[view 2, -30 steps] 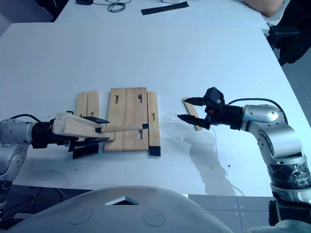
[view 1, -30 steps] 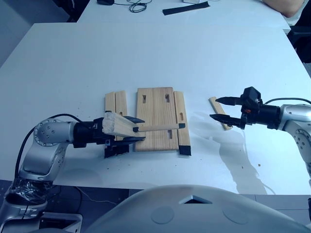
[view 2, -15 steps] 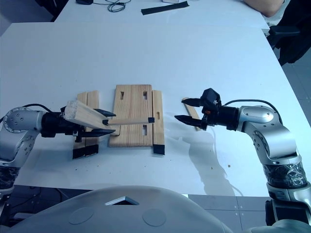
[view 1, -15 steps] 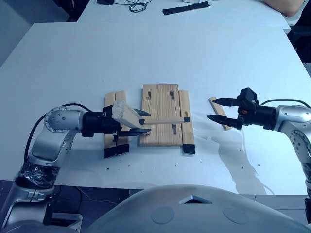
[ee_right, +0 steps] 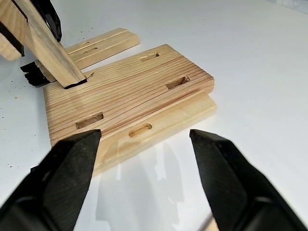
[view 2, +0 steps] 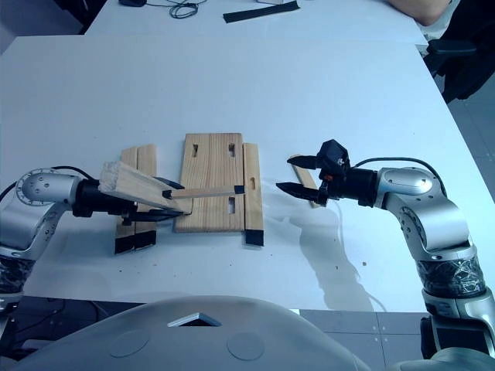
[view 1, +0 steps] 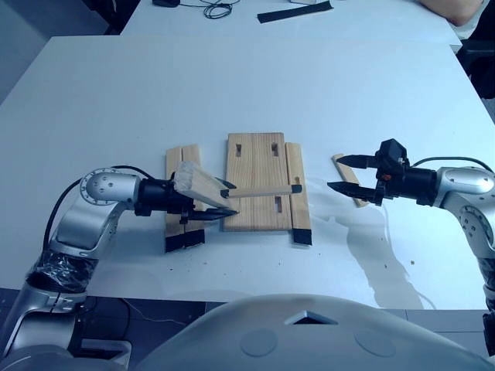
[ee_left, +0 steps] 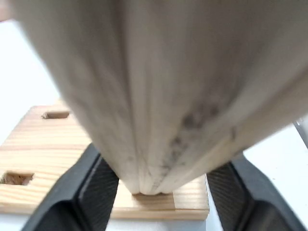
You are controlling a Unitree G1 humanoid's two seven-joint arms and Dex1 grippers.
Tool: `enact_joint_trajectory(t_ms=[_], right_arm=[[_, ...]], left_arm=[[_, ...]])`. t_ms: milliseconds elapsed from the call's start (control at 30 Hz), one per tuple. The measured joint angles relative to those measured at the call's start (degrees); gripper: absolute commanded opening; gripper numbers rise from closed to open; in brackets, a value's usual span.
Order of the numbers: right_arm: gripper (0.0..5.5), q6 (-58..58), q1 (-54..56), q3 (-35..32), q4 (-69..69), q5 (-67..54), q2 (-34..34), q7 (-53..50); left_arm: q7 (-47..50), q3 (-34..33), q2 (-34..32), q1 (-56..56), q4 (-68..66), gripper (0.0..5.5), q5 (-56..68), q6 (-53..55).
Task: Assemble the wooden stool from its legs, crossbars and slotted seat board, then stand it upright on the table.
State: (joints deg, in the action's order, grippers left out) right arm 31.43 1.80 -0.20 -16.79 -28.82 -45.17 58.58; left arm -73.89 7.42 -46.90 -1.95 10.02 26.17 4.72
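I am working on fitting a leg (view 1: 199, 184) into the slotted seat board (view 1: 255, 166), which is lying flat on the table (view 1: 232, 93), midway toward its near edge. My left gripper (view 1: 224, 199) is clenching the leg's thick end, the black-capped tip hanging over the board. Next, I judge, the leg needs letting go. My right gripper (view 1: 339, 172) is hovering spread wide beside a short crossbar (view 1: 360, 199).

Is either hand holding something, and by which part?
The left gripper grips a wooden leg by the end opposite its black tip; right gripper open, empty.
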Motion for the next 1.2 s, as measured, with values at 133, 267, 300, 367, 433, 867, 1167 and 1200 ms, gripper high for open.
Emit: enact_joint_trajectory(t_ms=[133,267,300,367,433,867,1167,1200], right_arm=[[3.42,-0.2,-0.6,0.0,-0.1,0.0,0.2,-0.5],[3.42,-0.6,-2.4,-0.3,-0.7,0.0,0.2,-1.1],[3.42,-0.7,-2.8,-0.4,-0.8,0.0,0.2,-1.3],[3.42,-1.0,-4.8,-1.7,-1.7,0.0,0.1,-1.8],[3.42,-1.5,-6.3,-2.9,-2.5,0.0,0.0,-2.4],[3.42,-2.1,-16.6,-10.7,-8.0,-0.4,1.4,-7.7],[3.42,-2.3,-14.3,-10.5,-7.1,-0.3,1.6,-7.3],[3.42,-2.3,-14.2,-10.4,-7.1,-0.2,1.6,-7.2]], left_arm=[[1.4,-2.6,0.1,1.4,-1.1,3.18,-0.3,-1.0],[1.9,-7.5,-0.4,5.5,-0.4,3.18,0.4,-0.9],[1.9,-8.6,-0.7,6.4,-0.1,3.18,0.7,-0.9],[1.4,-13.6,-2.4,10.7,1.8,3.18,2.3,-0.9],[1.2,-17.3,-3.7,14.1,3.7,3.18,3.1,-0.4],[25.9,-34.1,-1.3,32.5,21.4,3.49,12.3,34.0],[45.2,-31.1,3.6,31.3,29.2,3.65,18.6,53.0],[45.3,-29.9,3.4,32.3,28.8,3.65,16.3,51.8]])
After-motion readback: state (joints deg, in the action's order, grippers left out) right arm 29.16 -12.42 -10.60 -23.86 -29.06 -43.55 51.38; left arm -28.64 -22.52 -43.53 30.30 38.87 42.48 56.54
